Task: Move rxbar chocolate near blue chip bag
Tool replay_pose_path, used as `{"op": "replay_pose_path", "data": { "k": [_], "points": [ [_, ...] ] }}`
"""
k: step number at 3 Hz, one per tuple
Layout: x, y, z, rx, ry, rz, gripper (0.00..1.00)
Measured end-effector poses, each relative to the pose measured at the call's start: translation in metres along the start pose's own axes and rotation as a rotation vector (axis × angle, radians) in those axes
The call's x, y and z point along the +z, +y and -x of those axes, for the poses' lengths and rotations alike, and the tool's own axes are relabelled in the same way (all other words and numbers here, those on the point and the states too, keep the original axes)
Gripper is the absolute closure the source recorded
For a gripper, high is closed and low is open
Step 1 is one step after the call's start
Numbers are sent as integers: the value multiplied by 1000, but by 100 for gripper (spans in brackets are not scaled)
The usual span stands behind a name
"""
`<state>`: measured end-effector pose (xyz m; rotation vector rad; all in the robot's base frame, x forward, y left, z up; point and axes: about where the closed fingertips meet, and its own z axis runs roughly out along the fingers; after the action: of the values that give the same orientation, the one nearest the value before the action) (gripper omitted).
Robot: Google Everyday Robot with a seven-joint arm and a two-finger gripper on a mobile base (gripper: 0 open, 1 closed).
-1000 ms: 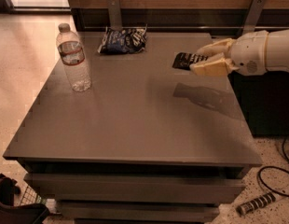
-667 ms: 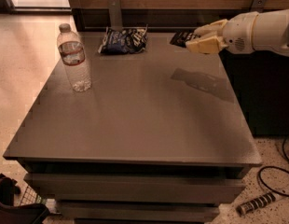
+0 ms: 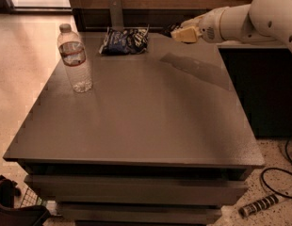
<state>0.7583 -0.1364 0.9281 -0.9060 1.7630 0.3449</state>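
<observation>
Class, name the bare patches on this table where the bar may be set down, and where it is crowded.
Bare: the table strip between the blue chip bag and the gripper, which holds the rxbar chocolate at the back edge; also the whole front half. Most crowded: back left, by the water bottle.

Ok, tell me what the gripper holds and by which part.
The gripper, over the table's far edge, holds the rxbar chocolate by one end, the rest pointing toward the blue chip bag.

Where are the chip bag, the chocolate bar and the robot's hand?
blue chip bag (image 3: 125, 40): camera view, crumpled front.
gripper (image 3: 178, 34): camera view, between fingertips, right of the bag.
rxbar chocolate (image 3: 167, 30): camera view, dark end protruding from the gripper.
</observation>
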Motion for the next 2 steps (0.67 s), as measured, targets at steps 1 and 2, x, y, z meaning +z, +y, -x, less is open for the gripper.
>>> {"op": "replay_pose_path", "data": {
  "k": [1, 2],
  "points": [
    [38, 5, 5, 1, 56, -40, 100],
    [66, 11, -5, 19, 87, -59, 100]
  ]
}}
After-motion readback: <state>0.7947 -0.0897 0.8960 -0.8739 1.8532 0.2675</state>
